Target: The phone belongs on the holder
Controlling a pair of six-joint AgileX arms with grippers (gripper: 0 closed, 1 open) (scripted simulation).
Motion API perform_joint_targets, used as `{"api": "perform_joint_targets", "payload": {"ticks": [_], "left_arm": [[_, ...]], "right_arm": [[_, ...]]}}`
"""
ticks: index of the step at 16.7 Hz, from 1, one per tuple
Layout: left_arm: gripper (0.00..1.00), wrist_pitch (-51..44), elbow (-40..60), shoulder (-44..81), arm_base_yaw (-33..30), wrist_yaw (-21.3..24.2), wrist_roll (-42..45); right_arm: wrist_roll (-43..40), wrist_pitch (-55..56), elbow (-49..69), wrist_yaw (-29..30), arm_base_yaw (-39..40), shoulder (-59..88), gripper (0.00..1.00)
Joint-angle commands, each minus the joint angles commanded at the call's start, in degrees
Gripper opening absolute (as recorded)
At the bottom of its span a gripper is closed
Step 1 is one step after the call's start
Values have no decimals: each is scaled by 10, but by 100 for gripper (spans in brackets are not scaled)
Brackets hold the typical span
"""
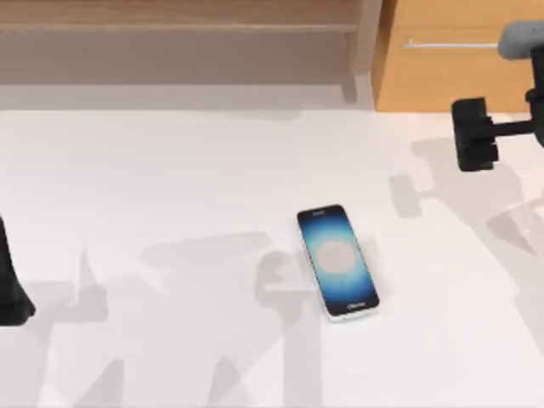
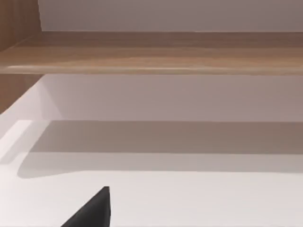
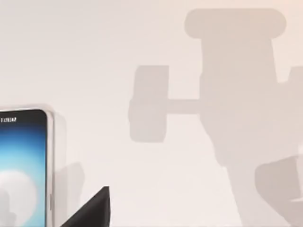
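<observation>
The phone (image 1: 337, 260) lies flat and face up on the white table (image 1: 170, 187), slightly right of the middle, its blue screen glowing with a pale round centre. In the right wrist view the phone's (image 3: 23, 170) top end shows with its silver-white rim. My right gripper (image 1: 463, 134) hangs above the table's back right, well away from the phone and up to its right. My left gripper (image 1: 10, 297) is parked at the left edge. The holder is out of view.
A wooden shelf unit (image 1: 178, 34) runs along the back; the left wrist view shows its shelf board (image 2: 151, 59). A wooden cabinet (image 1: 442, 59) with a metal handle stands at the back right. Arm shadows fall across the table.
</observation>
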Motion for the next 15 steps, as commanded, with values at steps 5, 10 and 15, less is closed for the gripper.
{"api": "perform_joint_targets", "payload": {"ticks": [5, 10, 15], "left_arm": [[100, 0, 0, 0, 0, 0, 0], [100, 0, 0, 0, 0, 0, 0], [100, 0, 0, 0, 0, 0, 0]], "right_arm": [[57, -140, 184, -4, 78, 223, 100], [116, -246, 316, -12, 146, 368, 100], [154, -303, 383, -17, 188, 427, 100]]}}
